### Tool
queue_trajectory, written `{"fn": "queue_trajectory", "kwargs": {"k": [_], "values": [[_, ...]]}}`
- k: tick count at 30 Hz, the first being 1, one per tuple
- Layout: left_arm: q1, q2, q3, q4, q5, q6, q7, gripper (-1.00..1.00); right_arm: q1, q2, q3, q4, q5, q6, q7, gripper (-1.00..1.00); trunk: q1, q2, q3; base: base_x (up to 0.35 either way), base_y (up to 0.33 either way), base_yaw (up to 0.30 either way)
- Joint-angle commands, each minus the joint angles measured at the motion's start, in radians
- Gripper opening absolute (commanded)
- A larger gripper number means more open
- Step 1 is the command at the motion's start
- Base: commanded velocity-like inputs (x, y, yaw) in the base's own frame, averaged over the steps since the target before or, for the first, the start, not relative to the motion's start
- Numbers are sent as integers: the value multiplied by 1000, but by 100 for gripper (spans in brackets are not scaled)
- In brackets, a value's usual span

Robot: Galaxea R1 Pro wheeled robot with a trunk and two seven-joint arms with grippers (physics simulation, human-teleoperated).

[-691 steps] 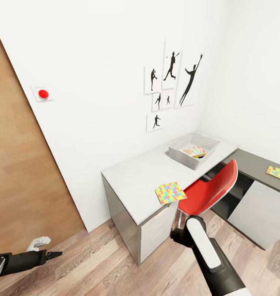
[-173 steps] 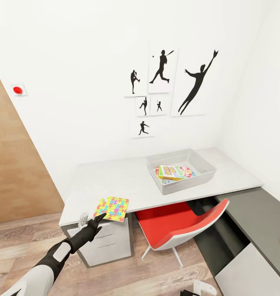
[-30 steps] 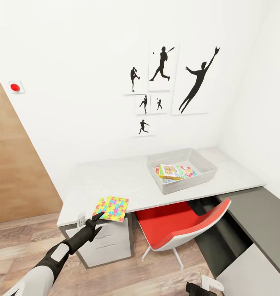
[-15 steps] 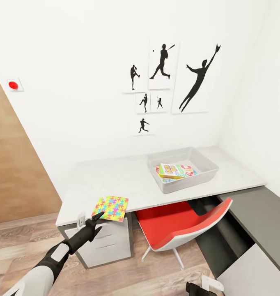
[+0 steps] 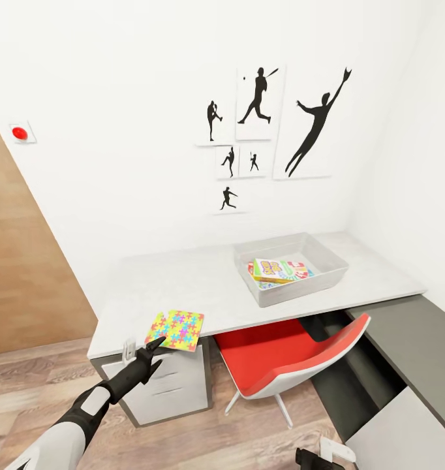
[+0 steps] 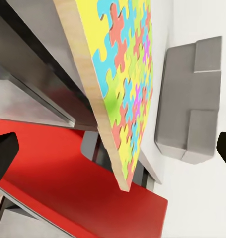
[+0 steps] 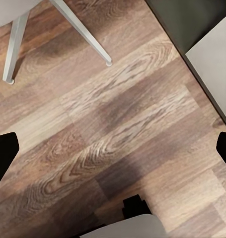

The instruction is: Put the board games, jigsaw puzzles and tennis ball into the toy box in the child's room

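Note:
One jigsaw puzzle (image 5: pixel 175 329) lies flat at the front edge of the table (image 5: pixel 183 281), its corner slightly over the edge. My left gripper (image 5: pixel 144 344) is open at the puzzle's near corner. In the left wrist view the jigsaw puzzle (image 6: pixel 120 99) is seen edge-on, straight ahead between the wide-apart fingertips of the left gripper (image 6: pixel 113 148). The toy box (image 5: pixel 330 261) stands further right on the table, with board games (image 5: pixel 278 270) stacked inside. My right gripper (image 5: pixel 320 455) hangs low and open over the wood floor (image 7: pixel 117 124). The tennis ball and the bed are out of view.
A red chair (image 5: pixel 281 365) is pushed under the table to the right of the puzzle. White drawers (image 5: pixel 167 388) sit below the puzzle. The lower dark grey desk section (image 5: pixel 412 333) runs along the right wall. A wooden door (image 5: pixel 27 274) is at left.
The whole view has shifted slightly. The left gripper stays open at the puzzle's near corner, and the puzzle has not moved.

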State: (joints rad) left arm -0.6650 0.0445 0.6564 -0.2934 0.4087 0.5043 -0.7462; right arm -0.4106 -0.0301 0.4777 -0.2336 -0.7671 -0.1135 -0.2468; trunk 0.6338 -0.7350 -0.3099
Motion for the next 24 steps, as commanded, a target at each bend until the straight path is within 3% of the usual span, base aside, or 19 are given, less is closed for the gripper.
{"fn": "queue_trajectory", "kwargs": {"k": [1, 17, 24], "values": [[-1, 0, 2, 0, 4, 8, -1, 100, -1, -1, 9, -1, -11, -3, -5, 100, 0, -1, -1, 0, 0, 0], [-1, 0, 2, 0, 3, 7, 1, 100, -1, 0, 9, -1, -11, -2, -5, 100, 0, -1, -1, 14, 0, 0], [-1, 0, 2, 0, 2, 7, 5, 100, -1, 0, 9, -1, -11, -2, -5, 100, 0, -1, -1, -55, -100, 0]]}}
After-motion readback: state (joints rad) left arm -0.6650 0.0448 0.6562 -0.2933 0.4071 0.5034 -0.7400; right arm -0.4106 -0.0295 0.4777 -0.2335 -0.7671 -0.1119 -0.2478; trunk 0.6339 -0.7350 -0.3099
